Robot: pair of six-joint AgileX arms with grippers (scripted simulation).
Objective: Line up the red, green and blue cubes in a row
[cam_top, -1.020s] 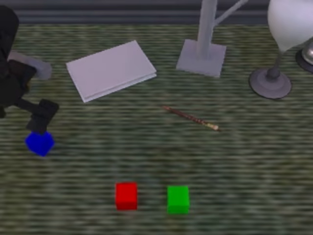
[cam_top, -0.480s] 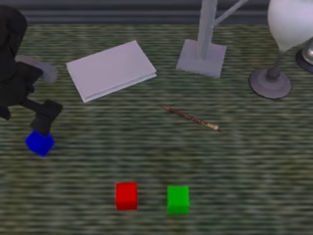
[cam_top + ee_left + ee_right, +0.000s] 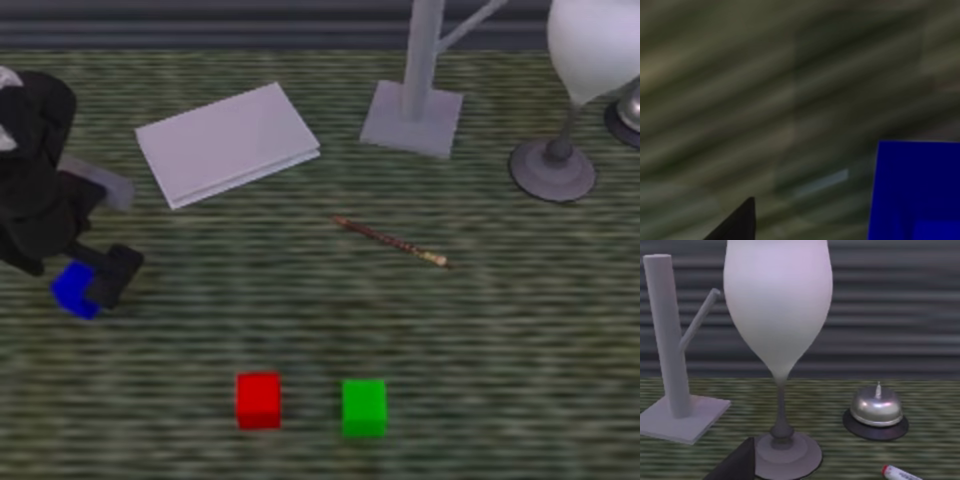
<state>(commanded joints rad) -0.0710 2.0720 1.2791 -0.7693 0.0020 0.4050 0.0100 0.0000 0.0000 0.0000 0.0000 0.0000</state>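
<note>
The left gripper (image 3: 92, 283) sits low at the table's left edge, its fingers spread around the blue cube (image 3: 72, 289). Well to its right, the red cube (image 3: 258, 399) and green cube (image 3: 364, 406) stand side by side, apart. No writing is readable anywhere.

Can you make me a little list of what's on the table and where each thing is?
blue cube: near the table's left edge, at the left end effector
red cube: front middle
green cube: beside the red one, to its right, with a gap between
left arm: low over the blue cube
right arm: not seen from above
other things: white booklet, thin stick, grey stand, big glass, bell
</note>
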